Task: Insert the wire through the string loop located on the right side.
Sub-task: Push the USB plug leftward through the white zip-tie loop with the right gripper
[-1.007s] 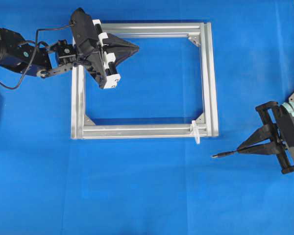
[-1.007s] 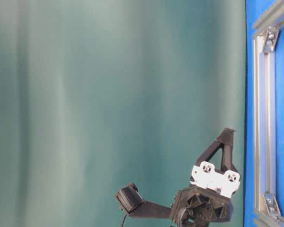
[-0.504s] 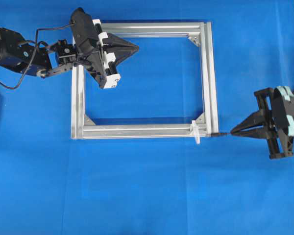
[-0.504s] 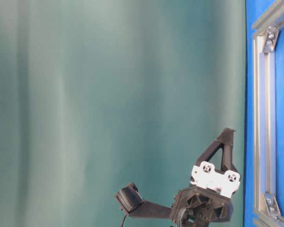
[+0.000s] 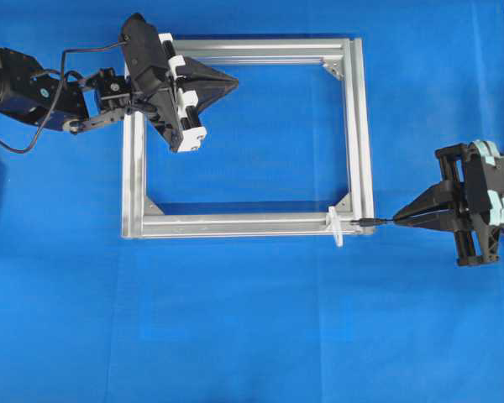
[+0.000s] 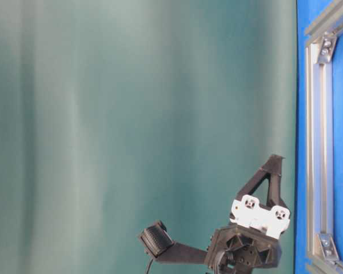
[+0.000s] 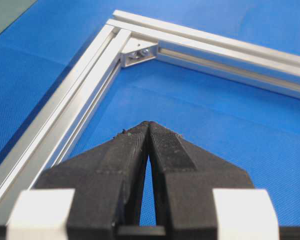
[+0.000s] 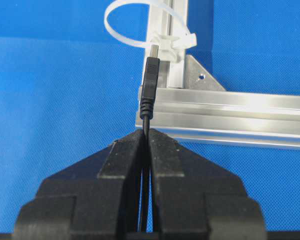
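Wire [image 5: 371,222], pinched in the right gripper [image 5: 396,222], has swung up beside the string loop [image 5: 337,227]; left gripper [image 5: 234,81] closed, unmoved.

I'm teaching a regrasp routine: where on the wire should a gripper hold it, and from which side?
Grip the thin cord just behind the plug, as the right gripper does now on the wire. Come from the tail end, along the wire's axis, outside the frame: the stiff plug then sticks out straight toward the string loop.
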{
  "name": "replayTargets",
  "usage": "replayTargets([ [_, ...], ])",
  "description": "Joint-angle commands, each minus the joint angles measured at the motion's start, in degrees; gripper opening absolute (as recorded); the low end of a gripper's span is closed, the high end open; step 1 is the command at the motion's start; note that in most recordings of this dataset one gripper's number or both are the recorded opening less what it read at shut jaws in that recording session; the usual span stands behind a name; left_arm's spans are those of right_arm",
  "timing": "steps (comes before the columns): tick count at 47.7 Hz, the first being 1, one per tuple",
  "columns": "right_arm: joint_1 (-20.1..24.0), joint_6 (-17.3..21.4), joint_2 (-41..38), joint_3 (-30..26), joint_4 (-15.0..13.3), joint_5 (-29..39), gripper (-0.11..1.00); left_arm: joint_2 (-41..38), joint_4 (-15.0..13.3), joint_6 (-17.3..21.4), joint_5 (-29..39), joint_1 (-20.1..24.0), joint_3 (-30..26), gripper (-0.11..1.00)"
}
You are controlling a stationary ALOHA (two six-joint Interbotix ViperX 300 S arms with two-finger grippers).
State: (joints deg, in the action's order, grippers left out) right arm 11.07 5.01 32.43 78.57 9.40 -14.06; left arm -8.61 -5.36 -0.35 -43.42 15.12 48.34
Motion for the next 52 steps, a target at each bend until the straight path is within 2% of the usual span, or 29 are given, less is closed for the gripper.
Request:
replayTargets([
  [1,-0.09,-0.09,0.0,-0.62,-0.09,-0.7,-0.04,1.85,0.09,-0.09,-0.53,-0.18,-0.88,0.0],
  [52,-0.09,0.0,-0.09,-0.62,0.0,-1.49,-0.04,1.85,0.09,-0.09,-0.53,-0.18,-0.97,0.0],
])
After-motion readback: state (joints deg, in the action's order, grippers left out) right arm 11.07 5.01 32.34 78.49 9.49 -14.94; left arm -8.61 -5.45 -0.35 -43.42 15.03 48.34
